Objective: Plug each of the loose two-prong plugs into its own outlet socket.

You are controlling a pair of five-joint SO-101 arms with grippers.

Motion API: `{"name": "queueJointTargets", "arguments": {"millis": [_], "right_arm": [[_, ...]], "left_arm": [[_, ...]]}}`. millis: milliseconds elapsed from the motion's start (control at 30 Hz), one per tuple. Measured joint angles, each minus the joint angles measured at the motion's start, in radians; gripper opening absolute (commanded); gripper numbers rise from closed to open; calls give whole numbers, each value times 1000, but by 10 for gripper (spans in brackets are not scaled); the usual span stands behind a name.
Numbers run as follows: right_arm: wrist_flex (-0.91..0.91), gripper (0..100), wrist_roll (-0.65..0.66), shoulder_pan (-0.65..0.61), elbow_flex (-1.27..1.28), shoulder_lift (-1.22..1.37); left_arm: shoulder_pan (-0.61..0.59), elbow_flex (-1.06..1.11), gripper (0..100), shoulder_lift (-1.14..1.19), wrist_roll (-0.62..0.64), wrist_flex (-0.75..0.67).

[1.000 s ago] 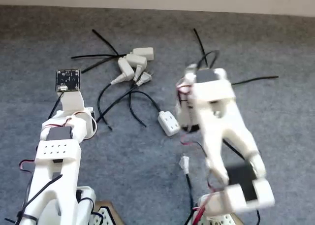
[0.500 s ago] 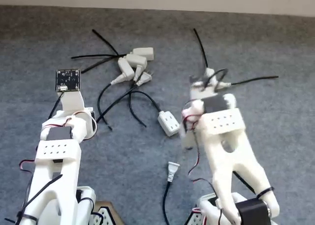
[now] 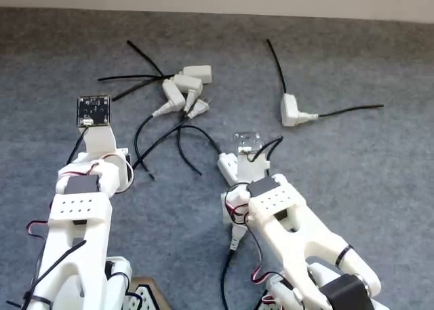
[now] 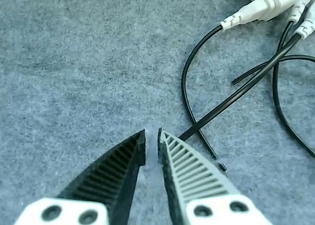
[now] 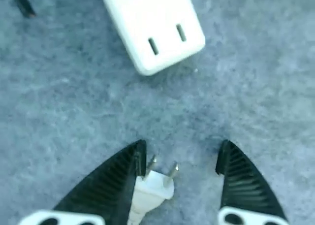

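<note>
Overhead, close wrist cameras, outlet socket (image 3: 229, 165) shared

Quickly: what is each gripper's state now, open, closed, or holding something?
Left gripper: closed, holding nothing.
Right gripper: open around a two-prong plug, not gripping it.

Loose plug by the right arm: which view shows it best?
Right wrist view: the plug lies within the open right hand, both prongs toward the outlet block. The high view shows it small beneath that arm; the left wrist view faces other cords.
</note>
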Motion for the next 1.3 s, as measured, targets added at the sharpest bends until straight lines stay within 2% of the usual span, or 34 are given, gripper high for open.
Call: {"name": "queueJointTargets", "arguments": {"millis": [167,300,500,733,967,1033,1133,1300], "right_arm": [[-8,231,-3,-17,5,-3],[18,231,-3,-84,5,-3],[195,231,-3,-173,-83,-3],[272,231,-3,-183,-157,12],[290,226,-3,-137,-261,292],[322,173,-3,-129,-319,388],[396,11,-3,-124,-433,506],[514,4,23,-120,-585,612]], "left_arm": [[0,55,63,0,0,-80],[2,60,63,0,0,-94],[2,61,63,0,0,-95],[2,61,63,0,0,-95],[2,61,63,0,0,-95],[2,61,63,0,0,-95],[2,61,63,0,0,-95],[2,61,63,0,0,-95]]}}
